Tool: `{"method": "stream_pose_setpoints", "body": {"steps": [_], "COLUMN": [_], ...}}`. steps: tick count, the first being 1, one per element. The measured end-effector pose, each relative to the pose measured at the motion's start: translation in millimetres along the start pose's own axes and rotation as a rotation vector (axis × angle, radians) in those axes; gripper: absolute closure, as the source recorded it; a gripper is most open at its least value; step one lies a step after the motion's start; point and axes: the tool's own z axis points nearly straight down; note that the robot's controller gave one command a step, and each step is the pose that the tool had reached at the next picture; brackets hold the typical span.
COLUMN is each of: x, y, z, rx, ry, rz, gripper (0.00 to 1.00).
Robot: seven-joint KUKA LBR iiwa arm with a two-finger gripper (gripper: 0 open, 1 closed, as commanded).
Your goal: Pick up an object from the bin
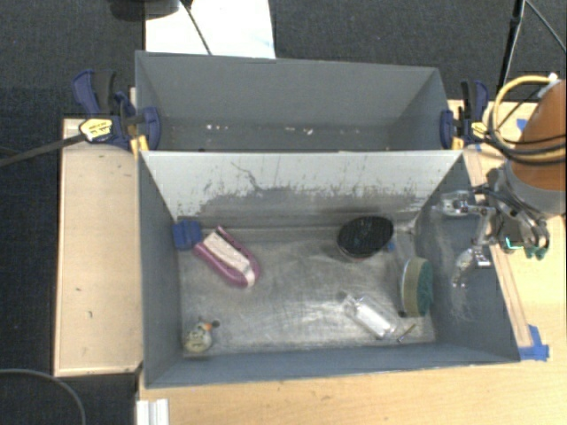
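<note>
My gripper (465, 232) hangs over the bin's right sloping wall, open, with nothing between its fingers. Nearest to it, a round green and beige disc (415, 287) stands on edge against the right side of the floor, a little below and left of the gripper. A black round lid-like thing (364, 237) lies at the back of the floor, left of the gripper. A small clear and white tube (369, 317) rests near the front, beside the disc.
A pink and purple brush (227, 257) lies at the left of the floor, with a small blue piece (186, 234) by the left wall. A small yellowish trinket (200, 335) sits in the front left corner. The arm enters from the right.
</note>
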Motion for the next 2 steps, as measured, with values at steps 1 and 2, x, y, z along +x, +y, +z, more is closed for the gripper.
{"method": "stream_pose_setpoints", "body": {"steps": [1,2], "x": [15.2,47.6], "y": [-13,-8], "z": [142,115], "rx": [0.004,0.001], "ry": [-0.024,-0.006], "rz": [-0.36,-0.738], "gripper": [0.0,0.0]}}
